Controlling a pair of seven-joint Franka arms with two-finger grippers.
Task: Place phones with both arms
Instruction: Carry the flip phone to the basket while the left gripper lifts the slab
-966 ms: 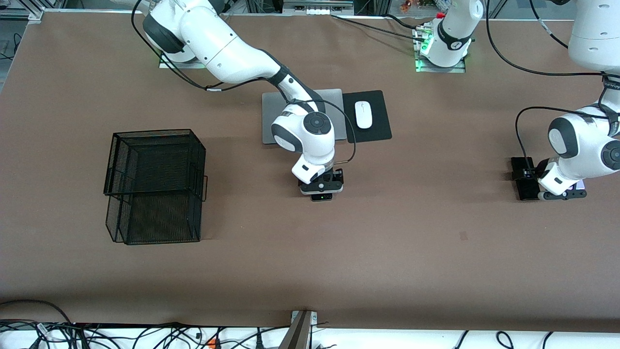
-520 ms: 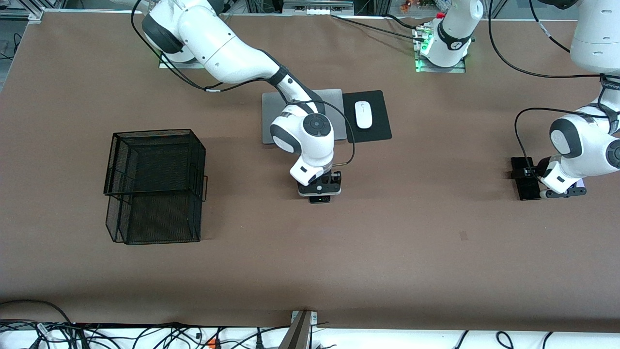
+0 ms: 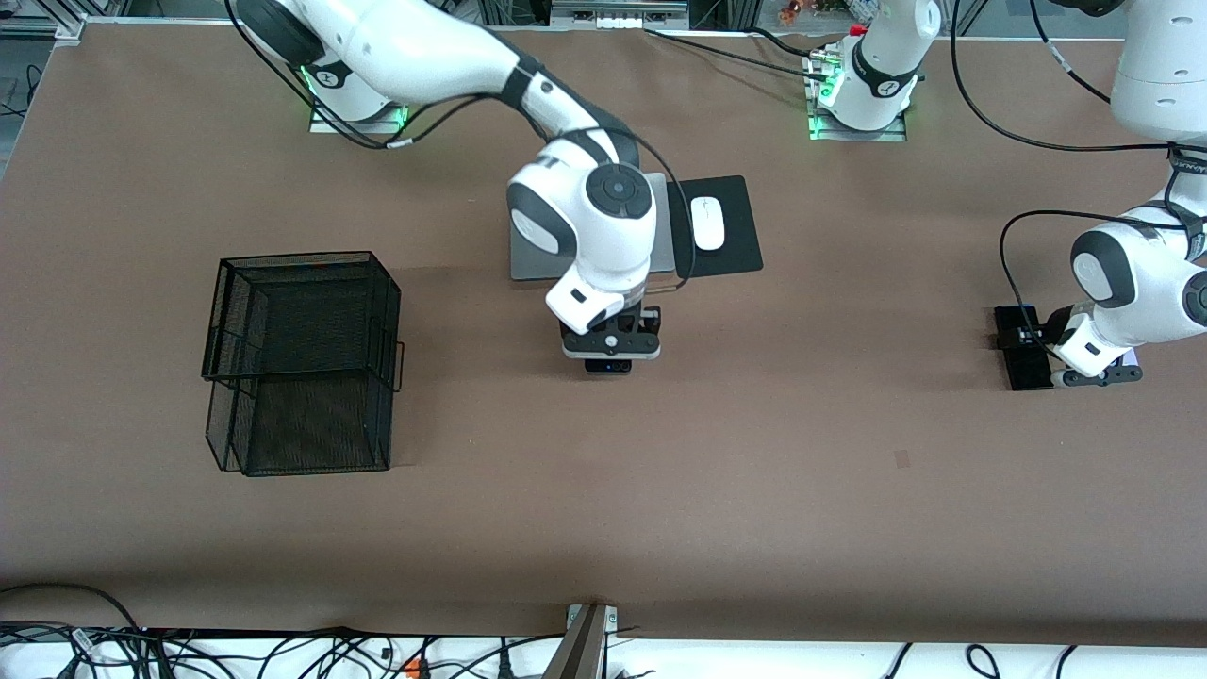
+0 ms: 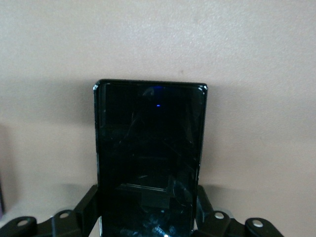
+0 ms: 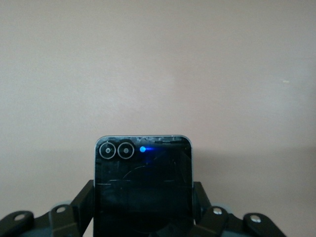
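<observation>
My right gripper (image 3: pixel 610 356) is shut on the small squarish black flip phone (image 3: pixel 608 367) and holds it in the air over the table beside the laptop. In the right wrist view the flip phone (image 5: pixel 143 187) sits between the fingers (image 5: pixel 84 202), its two lenses facing up. My left gripper (image 3: pixel 1049 363) is low at the left arm's end of the table, shut on the near end of the long slim black phone (image 3: pixel 1023 354), which lies flat. That slab (image 4: pixel 148 148) fills the gap between the fingers (image 4: pixel 89 207). A lilac-white phone (image 3: pixel 1129 358) peeks out under the left wrist.
A black wire basket (image 3: pixel 302 256) stands toward the right arm's end of the table. The grey laptop (image 3: pixel 526 264) lies partly under the right arm. Beside it a white mouse (image 3: pixel 707 223) rests on a black pad (image 3: pixel 735 255).
The right arm has risen with the flip phone and drifted slightly toward the basket. The left gripper has closed on the slim black phone, which has not moved.
</observation>
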